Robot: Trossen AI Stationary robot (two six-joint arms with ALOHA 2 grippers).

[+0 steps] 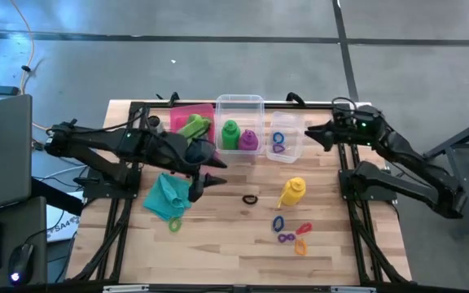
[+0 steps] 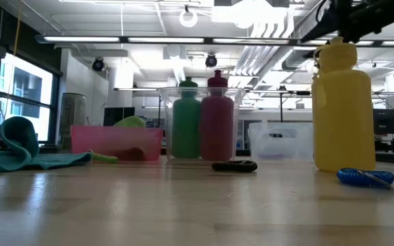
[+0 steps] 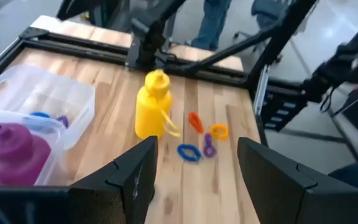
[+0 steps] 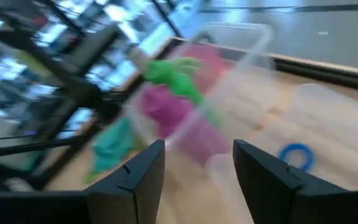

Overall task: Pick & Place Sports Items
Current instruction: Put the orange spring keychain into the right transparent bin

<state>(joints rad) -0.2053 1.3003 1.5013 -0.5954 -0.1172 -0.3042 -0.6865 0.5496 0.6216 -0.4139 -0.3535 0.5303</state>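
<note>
Yellow bottle [image 1: 291, 192] stands upright on the wooden table [image 1: 218, 244], right of centre, well apart from both grippers. Green bottle [image 1: 230, 134] and purple bottle [image 1: 249, 140] stand side by side in the middle clear bin [image 1: 238, 102]. Lime cloth [image 1: 192, 127] lies in the pink bin [image 1: 177, 110]; teal cloth [image 1: 168, 195] lies on the table, left. A black ring [image 1: 250, 198] lies between teal cloth and yellow bottle; coloured rings [image 1: 291, 232] lie in front of the bottle, and a blue ring [image 1: 278, 138] sits in the right clear bin [image 1: 295, 122].

Left gripper [image 1: 204, 184], fingers wide apart and empty, hangs beside the teal cloth. Right gripper [image 1: 314, 134], also spread and empty, sits by the right bin.

The low view shows the room: ceiling lights, windows, and a grey cylinder [image 2: 72, 123] behind the pink bin.
</note>
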